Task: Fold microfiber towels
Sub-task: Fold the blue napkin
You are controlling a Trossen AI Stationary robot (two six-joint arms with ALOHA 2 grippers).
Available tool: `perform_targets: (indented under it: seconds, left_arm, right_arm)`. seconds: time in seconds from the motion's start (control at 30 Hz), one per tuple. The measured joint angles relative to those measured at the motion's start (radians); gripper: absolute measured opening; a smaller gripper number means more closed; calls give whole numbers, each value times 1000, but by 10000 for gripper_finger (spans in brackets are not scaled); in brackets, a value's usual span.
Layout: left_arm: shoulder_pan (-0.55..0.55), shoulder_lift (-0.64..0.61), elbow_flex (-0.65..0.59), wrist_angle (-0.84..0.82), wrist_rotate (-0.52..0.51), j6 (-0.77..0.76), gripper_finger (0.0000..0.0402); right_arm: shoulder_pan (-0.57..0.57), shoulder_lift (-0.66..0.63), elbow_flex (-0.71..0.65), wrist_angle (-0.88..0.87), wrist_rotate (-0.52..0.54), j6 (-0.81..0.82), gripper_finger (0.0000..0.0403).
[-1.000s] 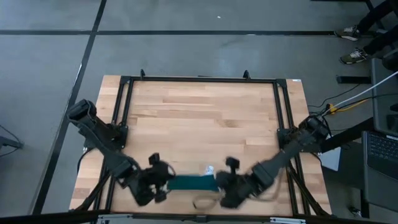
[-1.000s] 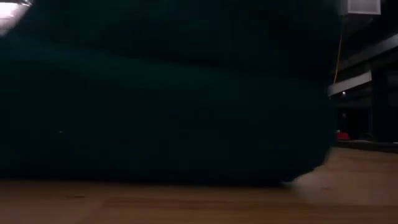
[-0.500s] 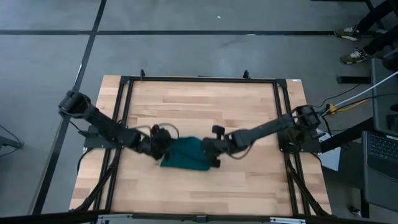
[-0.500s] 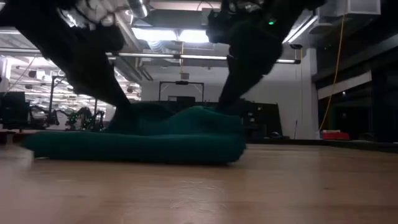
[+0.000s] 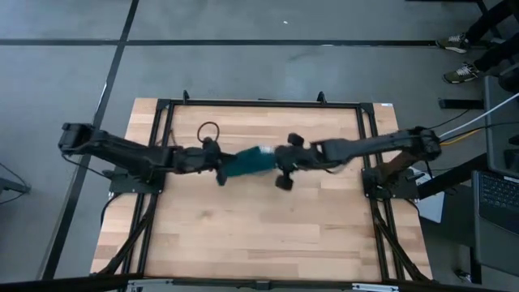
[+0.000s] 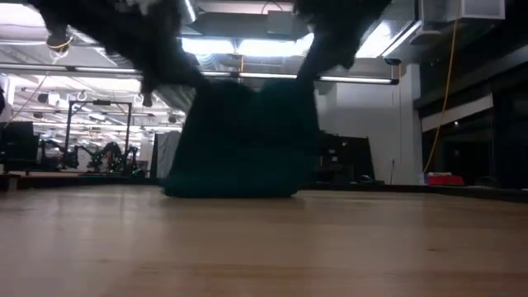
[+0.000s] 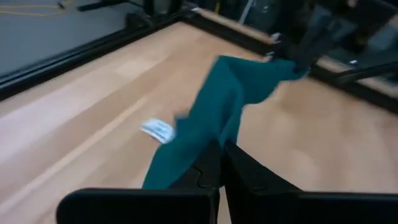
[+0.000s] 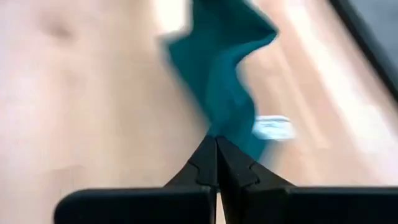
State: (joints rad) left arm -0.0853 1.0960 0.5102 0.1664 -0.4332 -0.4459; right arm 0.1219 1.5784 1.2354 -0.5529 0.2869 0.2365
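Note:
The dark teal microfiber towel [image 5: 248, 162] hangs as a bunched sheet between my two grippers over the middle of the table. In the low view the towel [image 6: 239, 140] reaches down to about the tabletop; whether its lower edge touches I cannot tell. A small white tag [image 7: 157, 129] shows near my right gripper's end. My left gripper [image 5: 220, 167] is shut on the towel's left end. My right gripper [image 5: 278, 164] is shut on its right end. My left gripper pinches the towel's left upper end [image 7: 208, 144] between its two shut fingers. It comes from the table's left, slanting slightly down. The cloth runs in loose folds toward the other gripper; one layer or several, I cannot tell. My right gripper pinches the towel's right upper end [image 8: 219, 127] between its two shut fingers. It comes from the table's right, slanting down. The cloth hangs below and stretches in folds toward the left gripper; the number of layers does not show.
A black metal frame [image 5: 259, 104] runs around the wooden tabletop. A black cable loop [image 5: 208, 130] lies at the far left. Bare wood [image 5: 259, 235] stretches toward the near edge.
Both grippers have gone from the table's near edge toward its far edge, to mid-table, staying shut on the towel. The towel, which was held up near the front, has been carried along at about the same height, and now hangs between them.

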Motion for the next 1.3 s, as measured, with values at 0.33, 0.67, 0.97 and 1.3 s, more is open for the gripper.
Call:
perform_targets:
  seconds: [0.33, 0.67, 0.97, 1.3]
  left_arm:
    - [-484, -49, 308, -395, -243, -342, 2]
    - [-439, 174, 397, -435, -215, -403, 2]
    - [-177, 170, 80, -91, -93, -192, 2]
    - [-113, 122, -68, 42, -15, -45, 2]
  right_arm:
    - [365, -60, 74, -56, -11, 345, 0]
    - [420, -59, 131, -243, 27, 414, 0]
    - [234, -51, -94, -125, 18, 274, 0]
    - [176, -56, -240, 36, 17, 228, 0]
